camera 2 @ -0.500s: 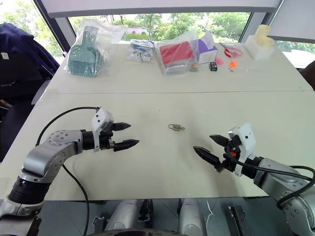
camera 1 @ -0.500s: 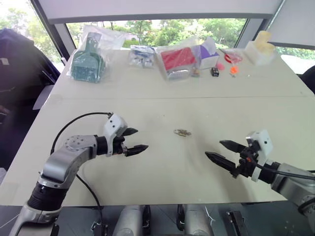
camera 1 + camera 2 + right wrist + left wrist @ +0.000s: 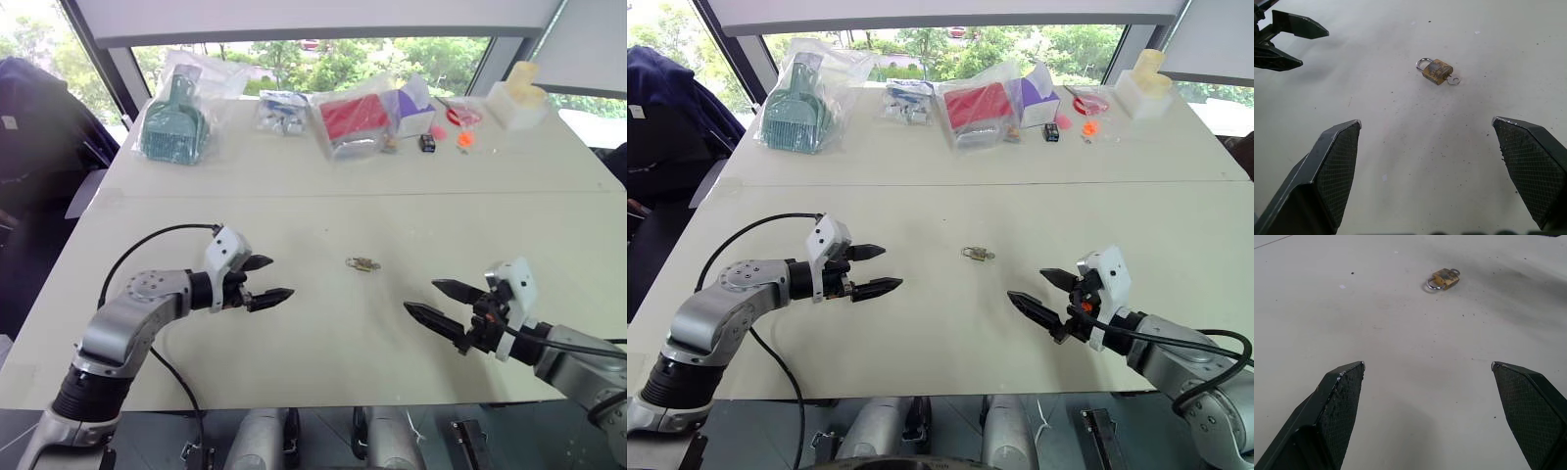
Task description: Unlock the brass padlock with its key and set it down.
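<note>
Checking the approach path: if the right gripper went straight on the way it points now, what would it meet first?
Probably the brass padlock, lying on the table between the open right gripper and the left gripper. Depth is unclear; angled downward, it may touch bare tabletop first.

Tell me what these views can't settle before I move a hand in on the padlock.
- Brass padlock: shackle locked or released, too small in both wrist views.
- Key: a small silvery piece at the lock's base, blade hidden.
- Bagged items at the table's far edge: contents blurred by plastic.
</note>
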{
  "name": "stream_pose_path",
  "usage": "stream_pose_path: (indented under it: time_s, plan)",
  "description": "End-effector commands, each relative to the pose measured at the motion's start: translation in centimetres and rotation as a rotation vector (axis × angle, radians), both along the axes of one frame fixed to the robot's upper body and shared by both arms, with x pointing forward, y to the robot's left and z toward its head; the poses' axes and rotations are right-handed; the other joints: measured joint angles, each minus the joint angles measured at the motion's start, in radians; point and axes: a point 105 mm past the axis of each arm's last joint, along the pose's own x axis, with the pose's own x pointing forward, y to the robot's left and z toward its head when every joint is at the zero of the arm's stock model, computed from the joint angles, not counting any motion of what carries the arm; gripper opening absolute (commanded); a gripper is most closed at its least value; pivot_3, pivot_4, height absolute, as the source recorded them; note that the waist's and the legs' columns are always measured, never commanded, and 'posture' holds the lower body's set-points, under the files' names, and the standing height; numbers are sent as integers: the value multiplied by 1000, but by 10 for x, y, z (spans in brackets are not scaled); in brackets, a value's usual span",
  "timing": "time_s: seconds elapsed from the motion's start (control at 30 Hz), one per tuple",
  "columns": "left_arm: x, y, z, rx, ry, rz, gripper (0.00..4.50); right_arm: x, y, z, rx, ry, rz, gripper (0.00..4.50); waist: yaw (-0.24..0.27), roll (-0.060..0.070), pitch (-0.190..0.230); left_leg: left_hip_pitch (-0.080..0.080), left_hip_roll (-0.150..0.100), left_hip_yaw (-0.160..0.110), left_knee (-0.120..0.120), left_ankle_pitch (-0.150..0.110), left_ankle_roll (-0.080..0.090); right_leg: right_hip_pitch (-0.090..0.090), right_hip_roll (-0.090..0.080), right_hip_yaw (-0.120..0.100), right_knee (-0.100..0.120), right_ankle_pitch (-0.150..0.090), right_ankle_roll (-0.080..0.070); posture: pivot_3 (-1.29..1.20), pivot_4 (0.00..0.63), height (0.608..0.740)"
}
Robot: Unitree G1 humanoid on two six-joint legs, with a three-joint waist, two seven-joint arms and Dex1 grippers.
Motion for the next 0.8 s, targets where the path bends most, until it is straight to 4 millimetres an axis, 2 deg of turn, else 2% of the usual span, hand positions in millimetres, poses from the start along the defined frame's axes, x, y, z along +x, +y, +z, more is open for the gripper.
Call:
stream_pose_path:
  time_s: [0.03,0.43,0.57,0.7,0.8]
  plan:
    - [-2,0,8,2,-36,-13,4327,0,5,8,4,-47,14,4449,0,0,0,0,0,0,0,0,0,0,0,0,0,0,0,0,150,735]
    - [2,0,11,-3,-45,-13,4327,2,9,7,11,-52,17,4449,0,0,0,0,0,0,0,0,0,0,0,0,0,0,0,0,150,735]
    - [9,-3,16,21,-80,-55,4327,3,13,7,25,-57,13,4449,2,0,0,0,0,0,0,0,0,0,0,0,0,0,0,0,150,735]
    - [27,-19,29,67,-172,-188,4327,6,13,7,33,-56,-5,4449,8,0,0,0,0,0,0,0,0,0,0,0,0,0,0,0,150,735]
    - [46,-45,40,118,-243,-345,4327,9,8,8,28,-64,-30,4449,20,0,0,0,-1,0,1,0,0,1,0,0,0,0,0,0,150,735]
